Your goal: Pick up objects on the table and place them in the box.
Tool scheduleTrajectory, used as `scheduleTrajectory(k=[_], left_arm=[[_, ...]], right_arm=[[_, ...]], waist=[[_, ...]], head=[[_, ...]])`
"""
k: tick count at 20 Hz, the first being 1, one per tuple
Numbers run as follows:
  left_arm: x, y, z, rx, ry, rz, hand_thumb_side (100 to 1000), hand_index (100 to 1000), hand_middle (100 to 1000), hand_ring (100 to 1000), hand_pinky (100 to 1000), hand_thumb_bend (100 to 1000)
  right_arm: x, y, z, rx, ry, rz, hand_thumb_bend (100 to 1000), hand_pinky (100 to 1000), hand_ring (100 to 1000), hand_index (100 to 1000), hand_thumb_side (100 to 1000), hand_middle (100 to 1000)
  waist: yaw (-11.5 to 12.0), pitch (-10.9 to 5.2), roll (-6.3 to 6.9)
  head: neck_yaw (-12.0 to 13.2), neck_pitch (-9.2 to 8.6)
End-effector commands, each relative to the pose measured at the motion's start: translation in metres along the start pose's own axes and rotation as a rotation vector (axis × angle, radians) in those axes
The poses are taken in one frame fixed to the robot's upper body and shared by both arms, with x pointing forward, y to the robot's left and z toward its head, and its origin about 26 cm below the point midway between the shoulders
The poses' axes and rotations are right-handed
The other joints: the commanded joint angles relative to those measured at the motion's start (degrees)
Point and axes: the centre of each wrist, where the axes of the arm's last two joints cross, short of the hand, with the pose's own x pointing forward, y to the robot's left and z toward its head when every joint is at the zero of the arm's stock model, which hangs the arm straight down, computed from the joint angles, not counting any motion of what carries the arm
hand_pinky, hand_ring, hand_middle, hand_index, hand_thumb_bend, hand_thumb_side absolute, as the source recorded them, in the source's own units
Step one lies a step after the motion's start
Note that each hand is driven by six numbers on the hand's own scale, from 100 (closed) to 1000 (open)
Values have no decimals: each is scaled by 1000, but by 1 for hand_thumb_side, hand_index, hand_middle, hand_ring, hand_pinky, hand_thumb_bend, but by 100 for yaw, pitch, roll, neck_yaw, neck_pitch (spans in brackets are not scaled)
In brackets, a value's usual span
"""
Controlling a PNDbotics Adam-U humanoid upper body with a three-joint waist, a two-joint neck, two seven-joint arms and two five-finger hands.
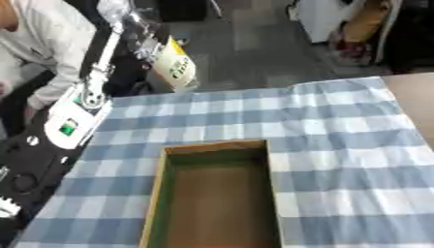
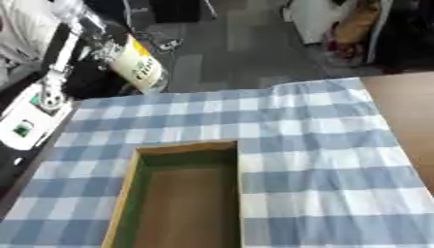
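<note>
Box (image 1: 216, 196) of brown wood, long with straight walls, open on top, sitting on soft blue-and-white checked cloth (image 1: 339, 145). Left arm (image 1: 81, 109), white and black, hard and shiny, at left table edge. Fingers shut around a clear bottle.

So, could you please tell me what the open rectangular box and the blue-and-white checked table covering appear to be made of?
The open rectangular box looks like wood or thick board: tan, matt rim edges, dull brown floor and greenish inner walls, possibly painted or lined. The blue-and-white checked covering looks like woven cloth: matt, with soft ripples and a draped far edge.
</note>
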Motion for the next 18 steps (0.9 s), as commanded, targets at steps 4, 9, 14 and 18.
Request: scheduleTrajectory(k=[4, 9, 14, 18], left_arm=[[47, 29, -2, -115, -130, -31, 715, 268, 100, 100, 100, 100], [75, 27, 8, -228, -178, -1, 720, 270, 100, 100, 100, 100], [88, 19, 16, -342, -197, 14, 727, 271, 100, 100, 100, 100], [88, 11, 23, -433, -198, 9, 731, 273, 100, 100, 100, 100]], right_arm=[[5, -4, -6, 26, -28, 17, 100, 404, 494, 645, 844, 559], [5, -4, -7, 27, -29, 19, 100, 404, 494, 645, 844, 559], [5, -4, -7, 27, -29, 18, 100, 405, 494, 645, 844, 559], [5, -4, -7, 25, -31, 15, 100, 405, 494, 645, 844, 559]], waist=[[49, -136, 1], [59, -158, 6], [50, -162, 8], [32, -151, 5]], head=[[-99, 72], [-138, 102], [-139, 113], [-140, 122]])
